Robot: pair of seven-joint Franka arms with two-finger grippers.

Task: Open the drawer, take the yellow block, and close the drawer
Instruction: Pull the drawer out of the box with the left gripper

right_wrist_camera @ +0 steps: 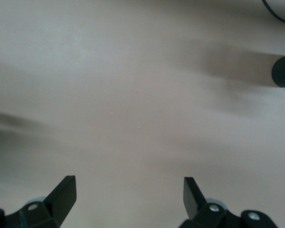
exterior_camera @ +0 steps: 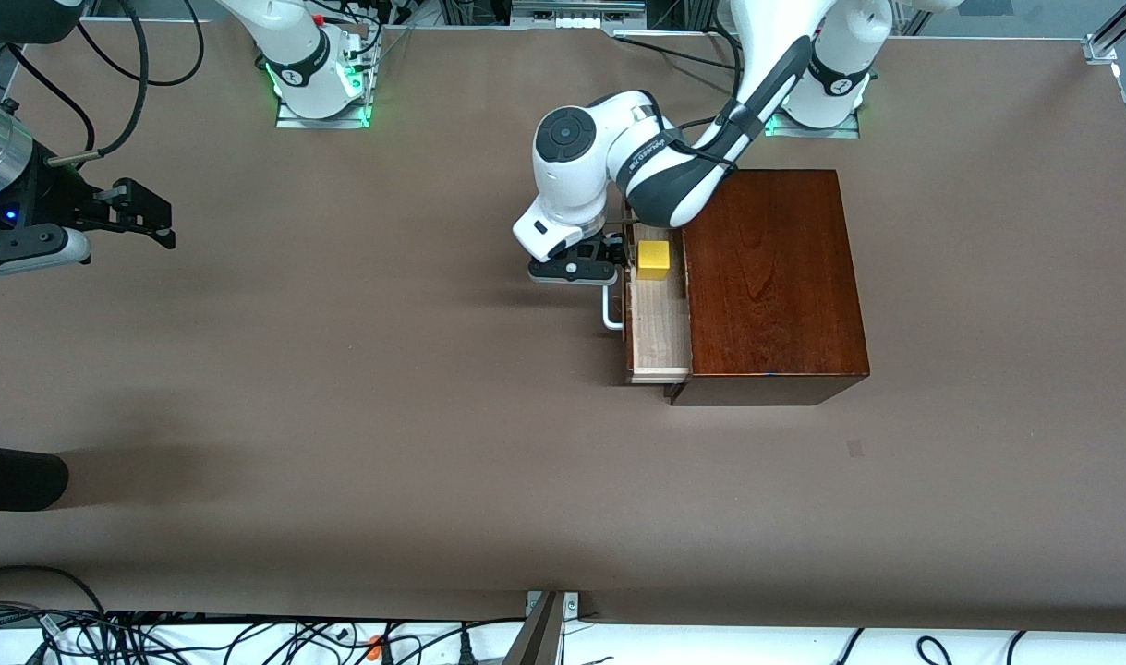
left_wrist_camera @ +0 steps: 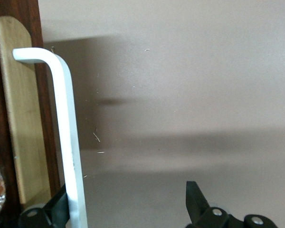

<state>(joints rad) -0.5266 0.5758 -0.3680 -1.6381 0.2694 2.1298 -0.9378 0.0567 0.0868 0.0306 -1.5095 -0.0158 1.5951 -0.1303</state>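
Note:
The dark reddish-brown wooden box (exterior_camera: 770, 277) stands near the left arm's base. Its drawer (exterior_camera: 659, 323) is pulled partly out toward the right arm's end, showing its pale interior. The yellow block (exterior_camera: 654, 259) sits in the drawer, at the end farther from the front camera. My left gripper (exterior_camera: 609, 268) is open at the white handle (exterior_camera: 609, 309). In the left wrist view the handle (left_wrist_camera: 69, 142) runs between the fingers of the left gripper (left_wrist_camera: 128, 202), close against one finger. My right gripper (exterior_camera: 151, 222) is open and empty over the table at the right arm's end; it waits there (right_wrist_camera: 129, 190).
A black rounded object (exterior_camera: 13, 477) lies at the table's edge at the right arm's end, nearer the front camera; it also shows in the right wrist view (right_wrist_camera: 283, 71). Cables (exterior_camera: 156, 637) run along the near edge.

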